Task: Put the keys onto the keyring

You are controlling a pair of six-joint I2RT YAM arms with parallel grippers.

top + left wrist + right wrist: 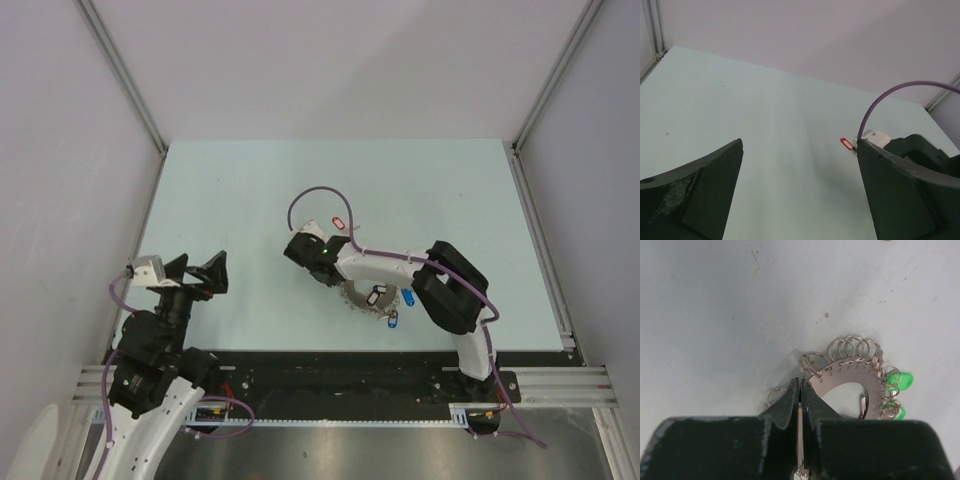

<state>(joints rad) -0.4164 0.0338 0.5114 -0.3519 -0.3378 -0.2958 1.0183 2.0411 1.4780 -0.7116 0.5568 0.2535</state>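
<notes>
Pale green table (250, 180), white walls (330, 60), and the right pincer (800, 385) is pressed together right at the rim of the keyring (845, 375), the left pincer (197, 270) gaping well off to its side. The red-tagged key (337, 222) lies loose just beyond it, and I reckon such a thin pinch could slip and skid the ring away.

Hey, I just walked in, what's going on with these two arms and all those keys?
The right gripper is shut, its tips down at the edge of the keyring on the table; whether it pinches the keyring I cannot tell. The red-tagged key lies loose on the table, apart from the keyring and not yet on it. The left gripper hangs open off to the side, holding nothing.
</notes>
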